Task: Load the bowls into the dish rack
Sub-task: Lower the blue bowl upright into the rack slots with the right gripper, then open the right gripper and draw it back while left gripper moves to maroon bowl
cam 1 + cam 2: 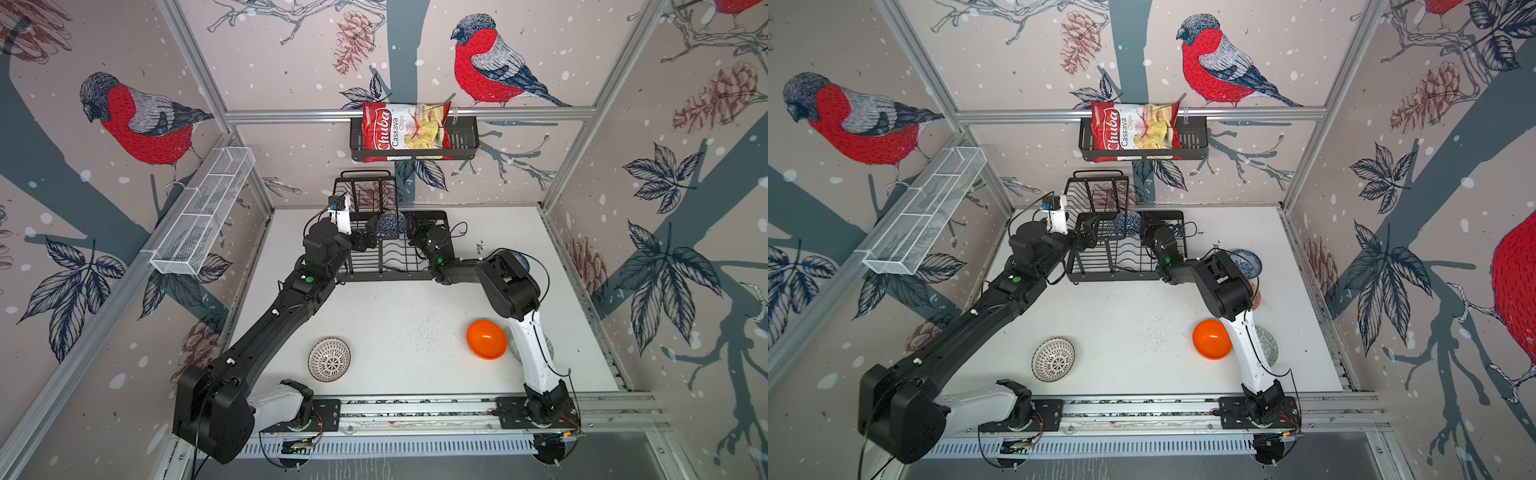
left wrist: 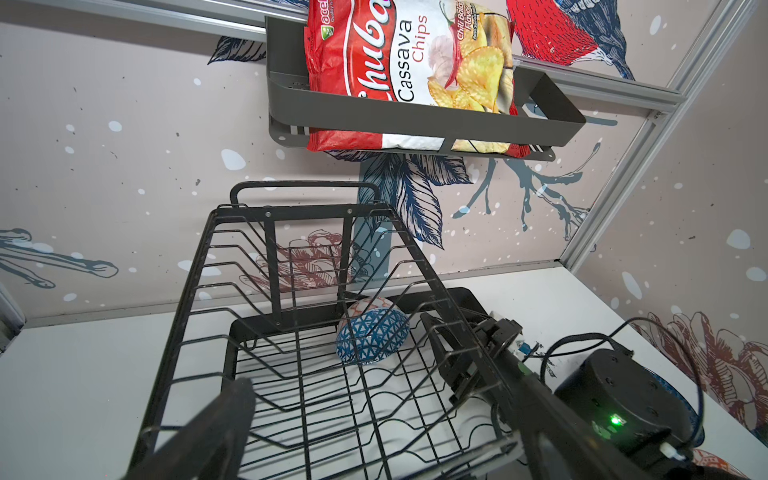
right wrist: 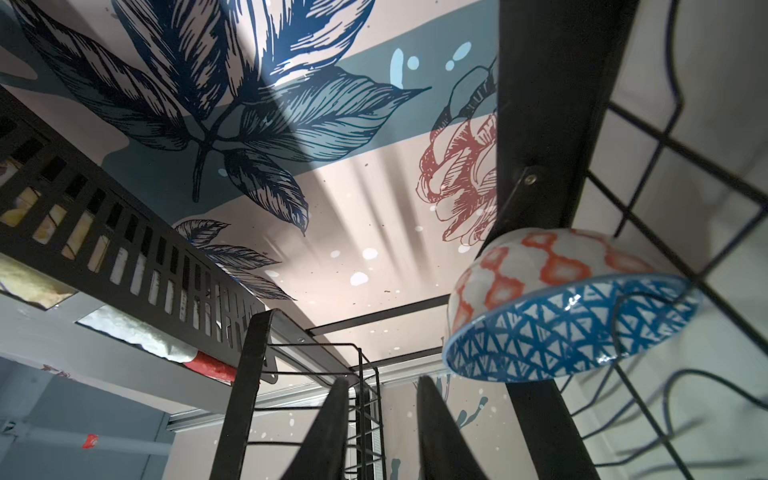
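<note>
Blue geometric bowl (image 1: 390, 224) stands on edge in the dish rack (image 1: 390, 276), mouth facing near; left end effector (image 1: 368, 240) gapes wide, right end effector (image 3: 382, 386) slightly parted, holding nothing.

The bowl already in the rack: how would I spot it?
Find the black wire dish rack at the back of the table, below the chips bag. One bowl leans on its lower tier. Only it wears blue triangles; the others, like the orange bowl, lie on the table.

Lay open mid white surface (image 1: 395, 316), between black-white radial bowl (image 1: 329, 359) and glossy orange bowl (image 1: 486, 338); was blocked inside black wire rack (image 1: 386, 277) by blue geometric bowl (image 1: 390, 226).
</note>
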Motion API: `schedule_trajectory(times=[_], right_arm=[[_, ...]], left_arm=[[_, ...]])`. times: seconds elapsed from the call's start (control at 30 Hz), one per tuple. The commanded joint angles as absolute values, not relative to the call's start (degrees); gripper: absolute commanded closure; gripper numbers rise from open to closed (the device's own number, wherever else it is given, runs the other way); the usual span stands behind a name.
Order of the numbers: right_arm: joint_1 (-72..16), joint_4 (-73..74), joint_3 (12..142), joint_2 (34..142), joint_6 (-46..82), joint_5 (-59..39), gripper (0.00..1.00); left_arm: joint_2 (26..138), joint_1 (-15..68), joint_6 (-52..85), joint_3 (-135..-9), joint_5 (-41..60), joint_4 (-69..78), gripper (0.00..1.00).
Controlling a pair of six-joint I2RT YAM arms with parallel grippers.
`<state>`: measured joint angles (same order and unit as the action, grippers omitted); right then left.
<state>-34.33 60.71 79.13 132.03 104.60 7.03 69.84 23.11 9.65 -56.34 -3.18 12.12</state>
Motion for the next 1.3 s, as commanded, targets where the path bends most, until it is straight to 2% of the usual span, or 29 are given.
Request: schedule_trajectory(times=[0.0,0.27,0.47,0.63,0.83,1.07,1.27], right_arm=[[-33.3,59.62,76.45,128.67,100.97,4.7,0.68],[-28.69,47.51,71.46,119.8,91.05,-4.39,0.55],[-27.43,36.89,66.91,111.39,80.25,-5.18,0.41],[-26.57,24.72,69.21,105.26,68.66,-6.38,0.23],[-27.34,15.35,70.09,98.61,57.32,-3.46,0.01],[-28.07,8.27,68.28,92.12,48.51,-0.45,0.0],[-27.99,6.94,63.2,85.56,44.43,2.91,0.0]], left_arm=[[69.68,22.86,10.62,-56.86,-2.86,13.03,0.03],[68.9,22.03,10.64,-56.86,-3.56,11.98,0.03],[67.9,21.86,9.77,-60.03,-7.0,7.1,0.03],[66.77,21.8,12.22,-63.22,-8.66,-1.21,0.03],[65.66,21.73,18.28,-65.23,-12.2,-15.79,0.03],[60.73,21.03,28.07,-62.57,-14.9,-26.03,0.03],[58.3,20.25,38.57,-57.51,-11.06,-33.44,0.03]])
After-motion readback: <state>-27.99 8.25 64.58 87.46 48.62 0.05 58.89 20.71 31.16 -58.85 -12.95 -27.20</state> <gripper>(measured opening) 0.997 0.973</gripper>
